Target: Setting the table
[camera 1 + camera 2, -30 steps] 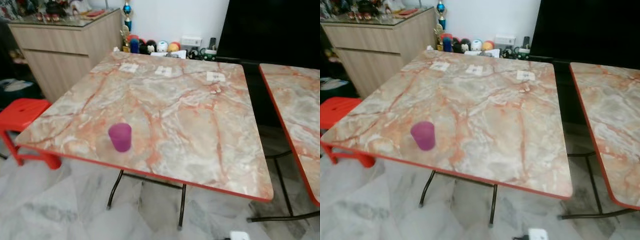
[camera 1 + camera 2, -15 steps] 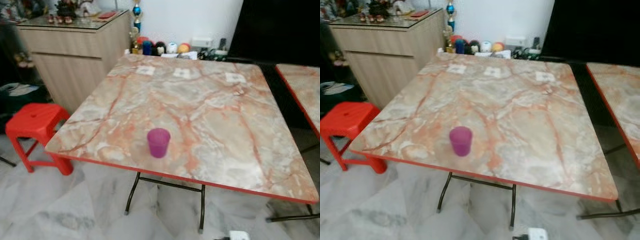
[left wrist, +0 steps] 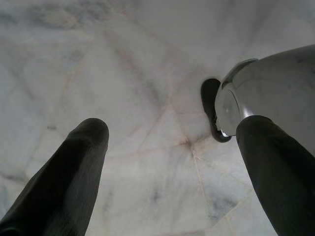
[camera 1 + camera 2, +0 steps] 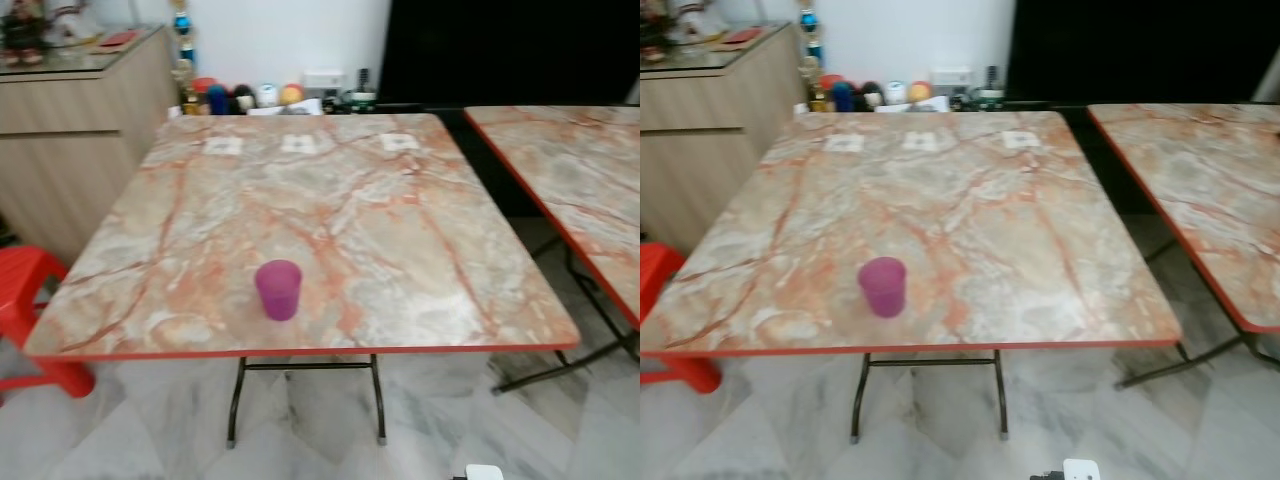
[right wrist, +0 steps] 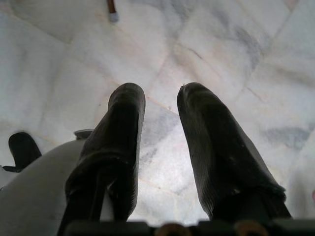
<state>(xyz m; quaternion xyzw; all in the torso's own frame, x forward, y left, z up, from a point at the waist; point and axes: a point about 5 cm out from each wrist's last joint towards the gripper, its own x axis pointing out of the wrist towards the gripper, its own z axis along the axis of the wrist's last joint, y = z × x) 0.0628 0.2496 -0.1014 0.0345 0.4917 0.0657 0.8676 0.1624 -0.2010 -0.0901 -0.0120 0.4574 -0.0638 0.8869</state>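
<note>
A purple cup (image 4: pixel 278 289) stands upright near the front edge of a marble-patterned table with a red rim (image 4: pixel 300 352). Three small white cards (image 4: pixel 302 144) lie in a row near the table's far edge. My left gripper (image 3: pixel 172 162) hangs low over the pale marble floor, its two black fingers wide apart and nothing between them. My right gripper (image 5: pixel 160 123) also hangs over the floor, its fingers a little apart and holding nothing.
A second marble-patterned table (image 4: pixel 570 170) stands to the right, with a gap between the two. A red plastic stool (image 4: pixel 20 300) is at the left. A wooden cabinet (image 4: pixel 70 120) stands behind it. Small balls and trinkets (image 4: pixel 240 96) line the wall. A dark panel (image 4: pixel 510 50) is at the back right.
The whole picture has shifted: the camera swung left, then back right, and now faces the table's front edge squarely. The cup has not moved on the table.
</note>
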